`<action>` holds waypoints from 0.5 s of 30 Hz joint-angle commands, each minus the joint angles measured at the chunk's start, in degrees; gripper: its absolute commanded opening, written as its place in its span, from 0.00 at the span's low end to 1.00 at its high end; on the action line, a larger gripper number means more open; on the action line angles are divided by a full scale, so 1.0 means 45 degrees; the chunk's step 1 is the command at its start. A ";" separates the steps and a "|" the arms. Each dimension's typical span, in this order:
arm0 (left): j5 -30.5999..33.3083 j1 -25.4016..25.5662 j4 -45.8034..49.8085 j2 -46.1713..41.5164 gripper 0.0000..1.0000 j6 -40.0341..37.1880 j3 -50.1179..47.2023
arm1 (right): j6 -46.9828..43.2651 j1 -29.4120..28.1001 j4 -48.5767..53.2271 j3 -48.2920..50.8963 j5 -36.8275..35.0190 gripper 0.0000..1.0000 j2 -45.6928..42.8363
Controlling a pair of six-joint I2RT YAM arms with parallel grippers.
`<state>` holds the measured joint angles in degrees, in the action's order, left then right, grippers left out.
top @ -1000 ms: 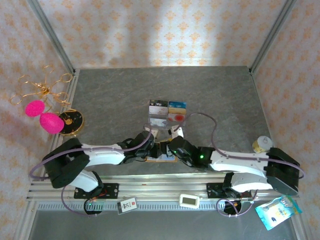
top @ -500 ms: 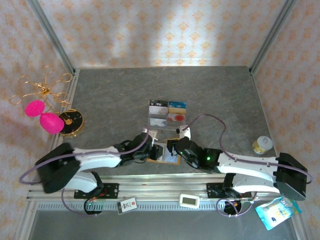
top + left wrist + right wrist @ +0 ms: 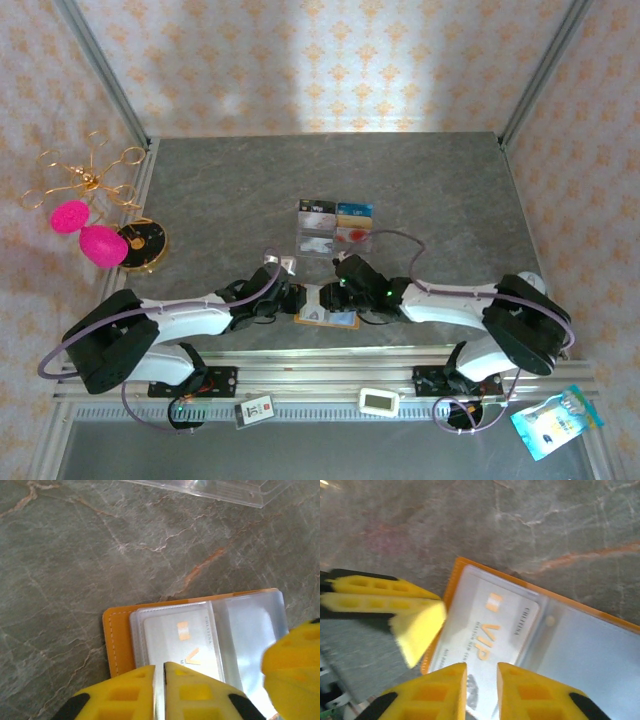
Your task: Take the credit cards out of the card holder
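**Item 1, left gripper**. Its fingers are pressed almost together, with only a hairline slit between them, and they sit on the near edge of the clear sleeve. We cannot tell whether a leaf of that sleeve is nipped in the slit. Over the last second its place has shifted a little to the left.

**Item 2, holder**. It lies open and flat on the table near the front edge, between the two grippers, orange side down and pale sleeves up. A second ago the wrists hid most of it. Half a second ago its pale inside had come into sight.

**Item 3, card**. It is pale and marked VIP, and sits in the sleeve pocket next to the left gripper. It has not yet been drawn out.

**Item 4, tray**. It is clear and stands behind the holder, apart from it. What look like cards lie in its compartments.

**Item 5, right gripper**. A second ago it hung up near the tray. Now it is low over the holder, fingers a little apart, straddling the near end of the card.

**Note.** We judge the holder opened and steadied, and the right gripper lined up for the pull. The sleeve may lift with the card unless the left gripper keeps it down.
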<state>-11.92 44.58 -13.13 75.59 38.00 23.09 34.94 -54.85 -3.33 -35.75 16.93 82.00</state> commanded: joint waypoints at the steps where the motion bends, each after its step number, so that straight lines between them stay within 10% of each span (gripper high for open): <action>1: 0.0180 -0.0036 -0.0297 -0.0443 0.14 -0.0236 0.0019 | 0.0164 0.0133 0.0448 -0.0320 0.0052 0.23 0.0230; 15: 0.0228 0.0245 -0.0524 -0.0513 0.39 -0.1510 0.0161 | -0.2131 0.0415 0.2032 -0.0988 -0.1095 0.19 0.0869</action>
<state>-13.28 44.75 -17.12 72.55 35.27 21.23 29.71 -53.39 4.05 -38.52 13.08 86.41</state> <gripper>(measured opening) 0.371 0.186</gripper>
